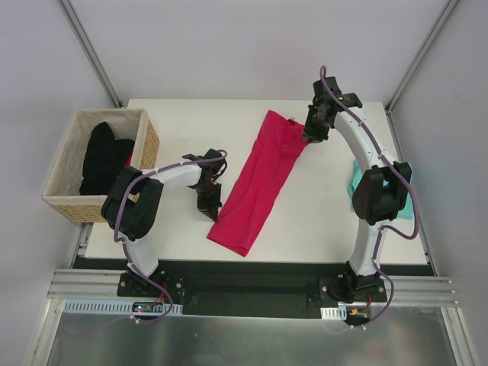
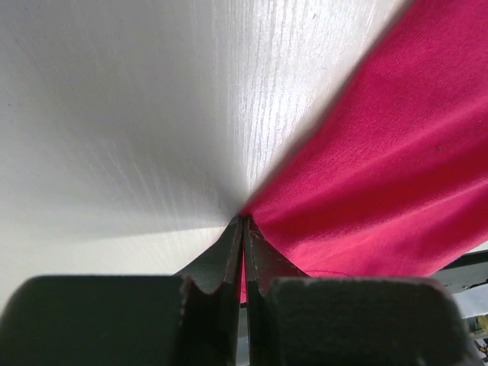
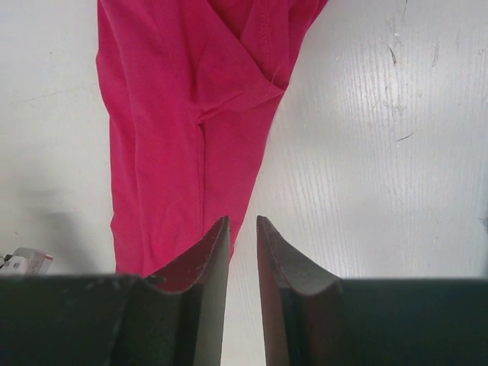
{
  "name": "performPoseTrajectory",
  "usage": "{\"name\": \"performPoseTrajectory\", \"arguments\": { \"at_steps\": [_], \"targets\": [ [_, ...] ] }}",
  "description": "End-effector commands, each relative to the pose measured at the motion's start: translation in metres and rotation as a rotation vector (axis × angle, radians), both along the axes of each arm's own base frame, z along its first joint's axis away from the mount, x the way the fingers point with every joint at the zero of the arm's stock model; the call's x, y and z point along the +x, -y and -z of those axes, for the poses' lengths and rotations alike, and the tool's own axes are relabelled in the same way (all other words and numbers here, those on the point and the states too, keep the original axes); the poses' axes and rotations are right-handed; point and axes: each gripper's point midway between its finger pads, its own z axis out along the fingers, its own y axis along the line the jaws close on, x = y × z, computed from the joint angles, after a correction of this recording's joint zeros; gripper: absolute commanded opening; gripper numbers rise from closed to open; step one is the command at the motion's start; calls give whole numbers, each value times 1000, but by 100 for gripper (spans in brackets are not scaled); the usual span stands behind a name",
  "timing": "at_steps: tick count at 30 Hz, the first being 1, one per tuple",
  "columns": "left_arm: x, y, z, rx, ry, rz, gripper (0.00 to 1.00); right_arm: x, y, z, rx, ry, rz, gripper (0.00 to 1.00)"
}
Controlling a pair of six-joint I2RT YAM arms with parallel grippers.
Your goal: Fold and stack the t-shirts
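I find the pink shirt lying as a long strip, slanting across the table's middle. My left gripper is closed, apparently pinching its left edge for folding. My right gripper, narrowly parted and empty, hovers at the collar end. The teal shirt lies at the right edge.

pink t-shirt: long diagonal strip | left hand: at its left edge | right hand: at its far end

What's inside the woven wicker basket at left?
A crumpled black cloth garment lies in the woven wicker basket; something red shows beside it.
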Motion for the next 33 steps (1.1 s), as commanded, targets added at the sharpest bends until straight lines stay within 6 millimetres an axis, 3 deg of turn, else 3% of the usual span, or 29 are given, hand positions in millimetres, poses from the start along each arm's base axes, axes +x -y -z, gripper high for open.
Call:
{"name": "performPoseTrajectory", "arguments": {
  "at_steps": [1,33],
  "targets": [
    [-1,-3,-4,26,9,8,0,2,-5,-26,47,45,0,24],
    [-4,-15,-1,79,1,-41,0,-2,-1,-24,35,36,-1,24]
  ]
}}
